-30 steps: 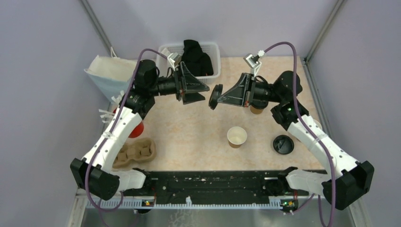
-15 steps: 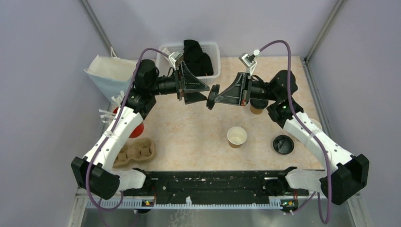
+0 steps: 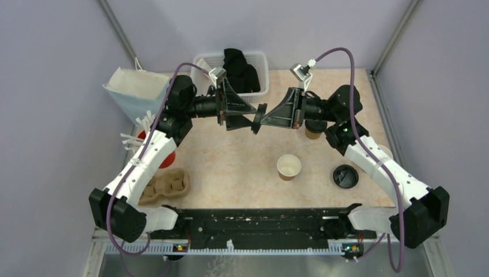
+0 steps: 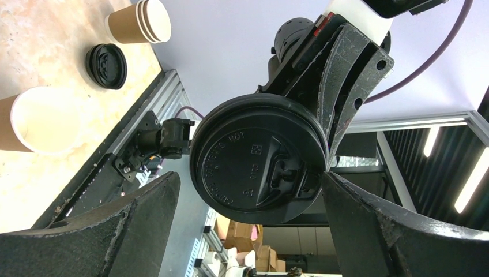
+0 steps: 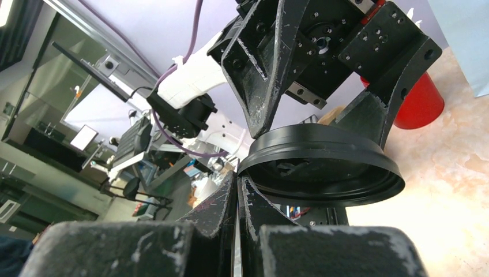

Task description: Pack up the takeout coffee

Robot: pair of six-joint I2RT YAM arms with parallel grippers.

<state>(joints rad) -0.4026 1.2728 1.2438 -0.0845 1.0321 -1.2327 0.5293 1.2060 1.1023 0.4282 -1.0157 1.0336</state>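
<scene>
The takeout coffee's brown paper cup (image 3: 289, 167) stands open on the table, white inside, also in the left wrist view (image 4: 34, 118). Its round black lid (image 3: 257, 122) is in the air above the table's back middle. My right gripper (image 3: 263, 119) is shut on the lid's rim (image 5: 323, 167), fingertips pinched together (image 5: 239, 180). My left gripper (image 3: 252, 114) faces it, open wide. In the left wrist view the lid (image 4: 259, 158) sits just beyond the gap between the two fingers (image 4: 86, 236), not touching them.
A second black lid (image 3: 345, 176) lies at the right. A stack of brown cups (image 3: 312, 133) stands under the right arm. A red cup (image 3: 165, 157), cardboard carrier (image 3: 168, 186) and paper bag (image 3: 135, 89) are at the left. A white basket (image 3: 262, 78) sits at the back.
My right arm has carried the lid leftward and my left gripper has edged right, so the lid now sits at the left gripper's open fingers. Neither gripper has changed its opening.
</scene>
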